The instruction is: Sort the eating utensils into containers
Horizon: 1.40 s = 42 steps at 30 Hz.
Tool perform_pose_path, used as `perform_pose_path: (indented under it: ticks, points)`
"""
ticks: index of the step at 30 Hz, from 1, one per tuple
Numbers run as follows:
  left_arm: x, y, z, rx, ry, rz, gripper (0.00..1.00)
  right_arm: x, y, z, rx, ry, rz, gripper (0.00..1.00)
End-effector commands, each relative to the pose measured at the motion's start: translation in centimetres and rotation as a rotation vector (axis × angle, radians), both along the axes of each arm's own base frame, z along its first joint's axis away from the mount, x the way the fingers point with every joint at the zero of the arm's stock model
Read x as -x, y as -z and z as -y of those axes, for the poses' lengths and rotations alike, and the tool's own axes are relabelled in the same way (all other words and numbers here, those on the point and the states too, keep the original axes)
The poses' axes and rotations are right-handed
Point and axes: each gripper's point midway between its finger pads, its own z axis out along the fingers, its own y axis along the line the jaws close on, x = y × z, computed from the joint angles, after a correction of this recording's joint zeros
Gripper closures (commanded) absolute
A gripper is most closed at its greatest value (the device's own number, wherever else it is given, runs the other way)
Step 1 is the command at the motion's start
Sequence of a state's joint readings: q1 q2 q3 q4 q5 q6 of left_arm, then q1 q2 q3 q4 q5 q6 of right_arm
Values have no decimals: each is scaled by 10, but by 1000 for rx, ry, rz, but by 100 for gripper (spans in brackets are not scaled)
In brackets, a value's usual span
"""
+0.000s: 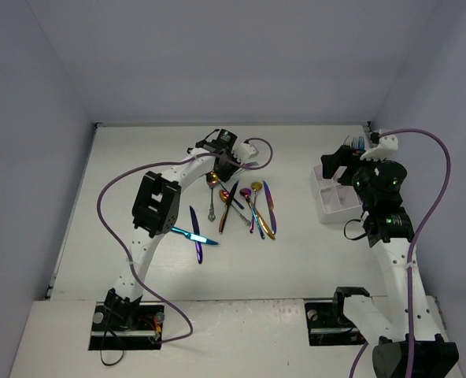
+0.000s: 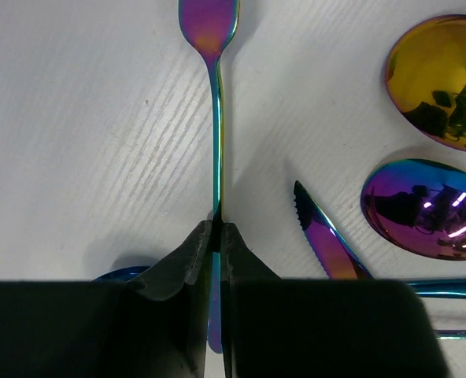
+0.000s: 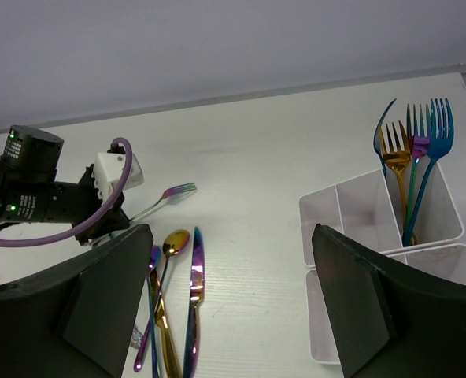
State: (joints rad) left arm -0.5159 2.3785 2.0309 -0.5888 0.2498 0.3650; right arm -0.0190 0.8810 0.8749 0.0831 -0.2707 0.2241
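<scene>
Jaws of the left gripper (image 2: 219,228) are pinched shut on the thin handle of a rainbow-tinted fork (image 2: 216,142). The handle runs straight out between the two fingertips, and its short tail end pokes back behind them. The fork lies low over the white table (image 2: 75,118), but I cannot tell whether it touches the surface. All this is well to the left of the white caddy (image 1: 327,211).

Just beside the held fork, on the side toward the front of the table, lie a knife (image 2: 321,240) with a serrated tip, a gold spoon (image 2: 441,79) and a purple spoon (image 2: 426,209). They belong to the loose utensils (image 1: 247,209) lying in a heap on the table left of the caddy. None of them touches the fingertips.

The right gripper (image 3: 233,307) hangs over the caddy with its jaws spread wide and nothing between them. Several forks (image 3: 412,153), blue and gold, stand upright in one far compartment of the caddy, tines up. The compartment next to it shows only its bare white walls.
</scene>
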Motion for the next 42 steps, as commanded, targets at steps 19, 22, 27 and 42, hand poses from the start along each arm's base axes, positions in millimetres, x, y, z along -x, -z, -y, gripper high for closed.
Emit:
perform_pose_path:
  ticks: [19, 22, 27, 42]
  points:
    - [0, -221, 23, 484, -179, 400, 100, -13, -50, -41, -101, -151, 72, 18]
    - [23, -239, 31, 544, -176, 423, 100, -18, -55, -52, -160, -178, 53, 17]
    - [77, -272, 64, 609, -115, 485, 100, -29, -71, -84, -265, -249, 20, 13]
    - [127, -309, 86, 686, -93, 573, 100, -38, -74, -126, -380, -265, -40, 11]
